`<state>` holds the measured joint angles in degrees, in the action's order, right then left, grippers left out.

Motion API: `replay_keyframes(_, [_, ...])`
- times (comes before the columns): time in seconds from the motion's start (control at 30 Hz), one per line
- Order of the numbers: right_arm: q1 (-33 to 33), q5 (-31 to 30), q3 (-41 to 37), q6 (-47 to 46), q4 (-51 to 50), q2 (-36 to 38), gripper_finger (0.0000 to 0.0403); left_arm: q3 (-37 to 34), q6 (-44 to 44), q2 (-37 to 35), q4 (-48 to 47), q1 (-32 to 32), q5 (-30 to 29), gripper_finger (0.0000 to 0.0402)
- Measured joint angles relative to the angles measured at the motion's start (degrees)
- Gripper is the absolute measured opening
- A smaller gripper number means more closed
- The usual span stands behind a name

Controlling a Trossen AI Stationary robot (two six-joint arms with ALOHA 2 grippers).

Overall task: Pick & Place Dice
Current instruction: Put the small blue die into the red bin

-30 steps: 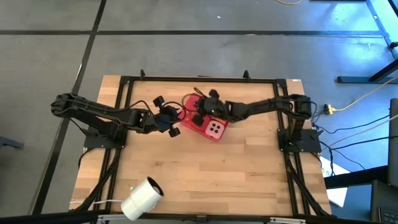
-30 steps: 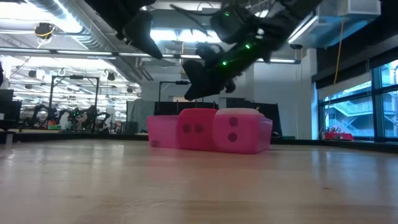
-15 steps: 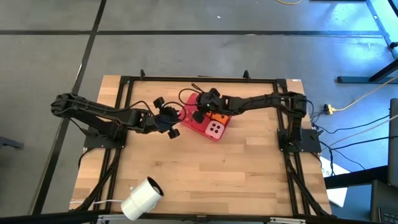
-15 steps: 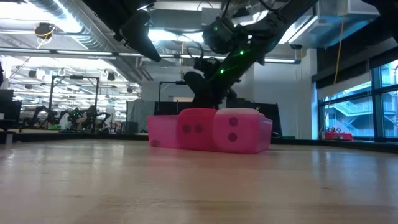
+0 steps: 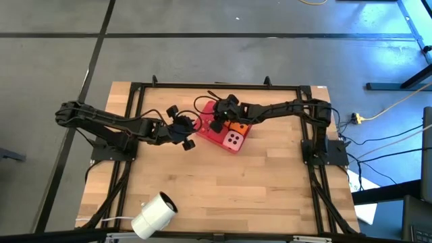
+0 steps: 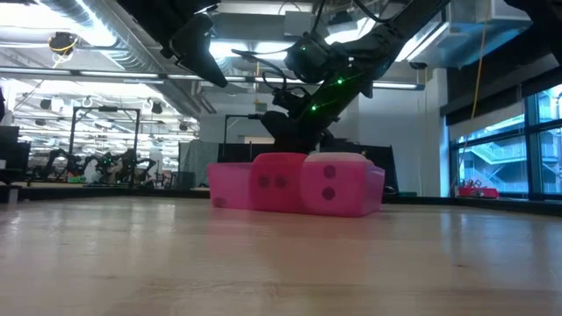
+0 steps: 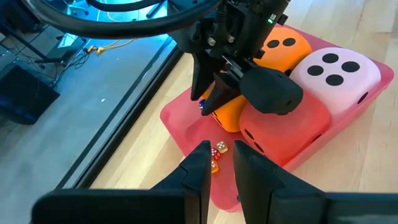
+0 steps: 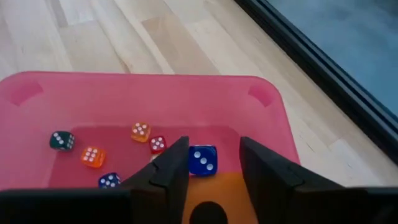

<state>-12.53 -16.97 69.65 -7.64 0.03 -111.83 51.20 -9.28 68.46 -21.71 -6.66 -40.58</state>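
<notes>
Here the pink die [image 5: 233,140] sits in the tray [image 5: 206,133], four pips upward.

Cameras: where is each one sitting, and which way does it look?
High view: above the table, straight down; both arms, red tray, pink die.
Low view: table height, level across; pink die, an arm above.
Left wrist view: on the left arm; left gripper, right gripper, orange die.
Right wrist view: on the right arm; right gripper, small blue die.
Shared: every view shows the red tray.
</notes>
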Motion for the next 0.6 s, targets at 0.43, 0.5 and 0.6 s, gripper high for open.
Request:
replay_keyframes(0.43, [0.0, -0.2, 0.0, 8.2, -2.3, 2.4, 0.0167, 0.0, -0.5, 0.0, -0.7, 0.0, 0.0, 0.0061])
replay_keyframes(0.5, [0.0, -0.2, 0.0, 8.1, -3.5, 3.4, 0.0165, 0.0, -0.7, 0.0, -0.9, 0.0, 0.0, 0.0061])
replay_keyframes(0.6, [0.0, -0.1, 0.0, 7.5, -6.3, 4.0, 0.0164, 0.0, -0.7, 0.0, -0.9, 0.0, 0.0, 0.0061])
